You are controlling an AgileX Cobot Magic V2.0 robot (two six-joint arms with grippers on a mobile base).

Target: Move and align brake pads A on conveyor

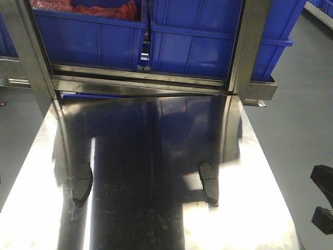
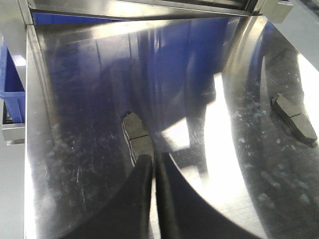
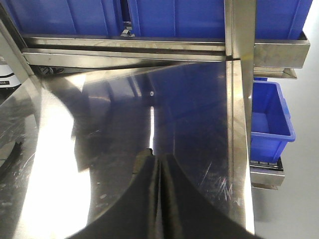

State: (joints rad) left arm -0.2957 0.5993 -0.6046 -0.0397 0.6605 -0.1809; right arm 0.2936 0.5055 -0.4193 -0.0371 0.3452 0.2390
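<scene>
We log two brake pads A [image 1: 82,186] lying apart on the table [image 1: 156,224]; conveyor unseen. Left pincer [image 2: 155,158], right pincer [image 3: 153,157]: pressed together, empty. We should spread the left before lowering astride its pad.

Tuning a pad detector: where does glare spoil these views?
Front view: glare on steel table beside both brake pads, blue bins mirrored between. Left wrist: bright streak by the near pad. Right wrist: thin glare line ahead of right gripper.
</scene>
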